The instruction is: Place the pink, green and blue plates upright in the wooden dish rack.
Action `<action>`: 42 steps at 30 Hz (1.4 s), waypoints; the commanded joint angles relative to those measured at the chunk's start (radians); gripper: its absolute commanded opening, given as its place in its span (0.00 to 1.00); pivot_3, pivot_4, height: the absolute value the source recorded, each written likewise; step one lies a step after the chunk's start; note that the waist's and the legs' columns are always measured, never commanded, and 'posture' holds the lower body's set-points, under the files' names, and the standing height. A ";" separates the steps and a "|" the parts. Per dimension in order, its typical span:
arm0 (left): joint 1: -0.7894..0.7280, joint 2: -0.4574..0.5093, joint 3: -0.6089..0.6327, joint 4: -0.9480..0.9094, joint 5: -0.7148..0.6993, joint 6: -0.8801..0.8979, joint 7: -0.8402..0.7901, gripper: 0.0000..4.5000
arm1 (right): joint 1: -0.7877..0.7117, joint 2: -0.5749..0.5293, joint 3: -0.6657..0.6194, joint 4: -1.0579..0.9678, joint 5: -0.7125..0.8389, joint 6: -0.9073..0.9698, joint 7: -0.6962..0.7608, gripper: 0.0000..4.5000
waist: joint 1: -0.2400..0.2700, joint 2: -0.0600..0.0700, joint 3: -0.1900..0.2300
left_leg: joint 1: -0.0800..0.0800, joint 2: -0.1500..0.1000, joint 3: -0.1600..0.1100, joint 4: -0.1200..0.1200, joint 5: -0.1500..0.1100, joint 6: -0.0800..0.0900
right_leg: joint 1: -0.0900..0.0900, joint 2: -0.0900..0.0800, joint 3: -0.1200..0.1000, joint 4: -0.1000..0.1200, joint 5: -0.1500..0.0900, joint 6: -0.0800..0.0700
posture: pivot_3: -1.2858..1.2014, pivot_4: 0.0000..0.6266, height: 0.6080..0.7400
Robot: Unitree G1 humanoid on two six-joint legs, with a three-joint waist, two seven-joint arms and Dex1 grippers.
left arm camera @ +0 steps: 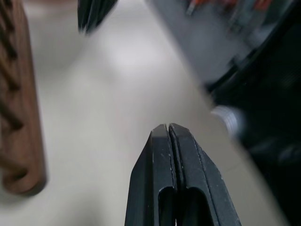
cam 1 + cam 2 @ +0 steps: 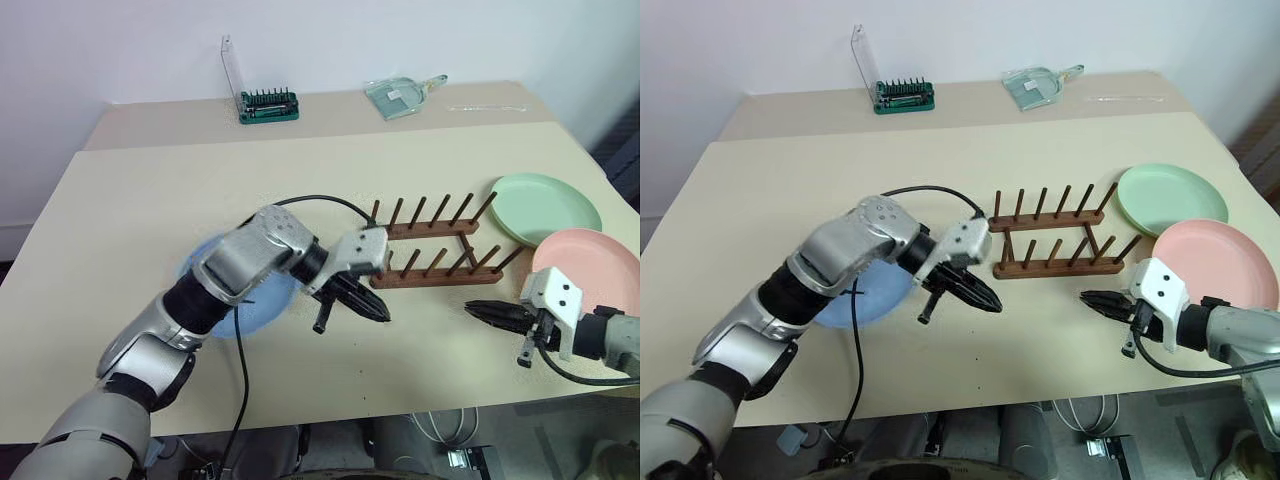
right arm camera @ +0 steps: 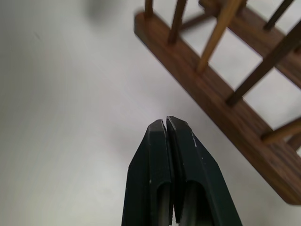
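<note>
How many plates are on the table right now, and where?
3: round pale green plate and salmon pink plate lie flat right of the dark wooden peg rack; light blue plate left, partly under the left arm.

No text, label, brand, number or sign can be read anywhere in these views. The bit tray (image 2: 268, 105) and the clear scoop (image 2: 398, 96) at the far edge of the worktop (image 2: 130, 220) are too small to show any print.
</note>
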 commanded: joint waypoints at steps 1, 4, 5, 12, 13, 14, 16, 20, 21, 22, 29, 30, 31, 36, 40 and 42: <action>-0.006 -0.072 -0.062 0.068 0.148 -0.177 0.113 0.00 | -0.015 0.012 0.010 -0.009 -0.046 -0.060 -0.028 0.01 | 0.001 0.000 0.000 | 0.000 0.000 0.000 0.000 0.000 0.000 | 0.000 0.000 0.000 0.000 0.000 0.000 | 0.52 0.24 1.00; -0.001 -0.123 -0.084 0.122 0.215 -0.266 0.165 0.00 | -0.024 0.007 0.041 0.040 -0.114 -0.119 -0.046 0.01 | 0.003 0.000 0.000 | -0.001 0.000 0.000 0.000 -0.002 0.003 | 0.000 0.000 0.000 -0.001 0.000 0.000 | 0.52 0.24 1.00; -0.004 -0.141 -0.083 0.147 0.230 -0.282 0.183 0.00 | -0.036 0.010 0.053 0.057 -0.132 -0.139 -0.056 0.01 | 0.002 -0.001 0.000 | -0.001 0.000 0.000 0.000 -0.002 0.003 | 0.000 0.000 0.000 -0.001 0.000 0.000 | 0.52 0.24 1.00; 0.002 -0.177 -0.106 0.219 0.341 -0.372 0.214 0.00 | -0.116 0.010 0.124 0.163 -0.226 -0.225 -0.092 0.01 | 0.000 0.000 0.000 | 0.000 0.000 0.001 0.000 -0.002 0.004 | 0.000 0.000 0.000 -0.001 0.000 0.000 | 0.52 0.24 1.00; 0.006 -0.178 -0.106 0.223 0.349 -0.373 0.214 0.00 | -0.127 0.008 0.133 0.183 -0.243 -0.246 -0.097 0.01 | 0.000 0.000 0.000 | 0.000 0.000 0.001 0.000 -0.002 0.004 | 0.000 0.000 0.000 -0.001 0.000 0.000 | 0.52 0.24 1.00; 0.007 -0.180 -0.108 0.232 0.366 -0.386 0.223 0.00 | -0.140 0.010 0.143 0.203 -0.256 -0.263 -0.102 0.01 | 0.001 0.000 0.000 | 0.000 0.000 0.000 0.000 -0.002 0.004 | 0.000 0.000 0.000 -0.001 0.000 0.000 | 0.52 0.24 1.00; 0.002 -0.185 -0.108 0.257 0.397 -0.405 0.244 0.00 | -0.171 0.015 0.161 0.240 -0.281 -0.298 -0.117 0.01 | 0.001 0.000 0.000 | 0.000 0.000 0.000 0.000 -0.001 0.002 | 0.000 0.000 0.000 -0.001 0.000 0.000 | 0.52 0.24 1.00; -0.015 -0.199 -0.094 0.312 0.444 -0.428 0.279 0.00 | -0.226 0.015 0.195 0.314 -0.322 -0.338 -0.136 0.01 | 0.000 0.000 0.000 | 0.000 0.000 0.000 0.000 0.000 0.000 | 0.000 0.000 0.000 -0.001 0.000 0.000 | 0.52 0.24 1.00; -0.020 -0.201 -0.093 0.329 0.459 -0.436 0.291 0.00 | -0.238 0.015 0.203 0.334 -0.333 -0.352 -0.141 0.01 | 0.000 0.000 0.000 | 0.000 0.000 0.000 0.000 0.000 0.000 | 0.000 0.000 0.000 -0.001 0.000 0.000 | 0.52 0.24 1.00; -0.022 -0.203 -0.092 0.341 0.469 -0.442 0.298 0.00 | -0.245 0.016 0.208 0.349 -0.340 -0.363 -0.143 0.01 | 0.000 0.000 0.000 | 0.000 0.000 0.000 0.000 0.000 0.000 | 0.000 0.000 0.000 -0.001 0.000 0.000 | 0.52 0.24 1.00; -0.047 -0.222 -0.067 0.424 0.522 -0.480 0.367 0.00 | -0.363 0.037 0.268 0.466 -0.402 -0.450 -0.181 0.01 | -0.003 0.000 0.000 | 0.001 0.000 0.001 0.000 0.000 0.001 | 0.001 0.000 0.000 0.000 0.000 0.000 | 0.52 0.24 1.00; -0.051 -0.224 -0.061 0.431 0.524 -0.484 0.372 0.00 | -0.376 0.036 0.277 0.481 -0.412 -0.461 -0.184 0.01 | -0.004 0.000 0.000 | 0.001 0.000 0.001 0.000 0.000 0.001 | 0.001 0.000 0.000 0.000 0.000 0.000 | 0.52 0.24 1.00; -0.054 -0.224 -0.055 0.436 0.524 -0.486 0.371 0.00 | -0.394 0.037 0.287 0.500 -0.423 -0.477 -0.187 0.01 | -0.003 0.000 0.000 | 0.001 0.000 0.001 0.000 0.000 0.001 | 0.001 0.000 0.000 0.000 0.000 0.000 | 0.52 0.24 1.00; -0.087 -0.223 -0.025 0.515 0.542 -0.525 0.398 0.00 | -0.489 0.054 0.329 0.595 -0.459 -0.517 -0.203 0.01 | -0.003 0.000 0.000 | 0.001 0.000 0.001 0.000 0.000 0.000 | 0.001 0.000 0.000 0.000 0.000 0.000 | 0.52 0.24 1.00; -0.121 -0.236 -0.008 0.604 0.547 -0.570 0.414 0.00 | -0.577 0.068 0.372 0.692 -0.508 -0.568 -0.228 0.01 | -0.006 0.001 -0.001 | 0.001 0.000 0.001 0.000 0.000 -0.001 | 0.000 0.000 0.000 0.000 0.001 0.000 | 0.52 0.24 1.00; -0.139 -0.246 0.006 0.659 0.551 -0.597 0.433 0.00 | -0.624 0.072 0.387 0.745 -0.528 -0.598 -0.239 0.01 | -0.006 0.001 -0.001 | 0.001 0.000 0.001 0.000 0.001 -0.001 | 0.000 0.000 0.000 0.000 0.001 0.000 | 0.52 0.24 1.00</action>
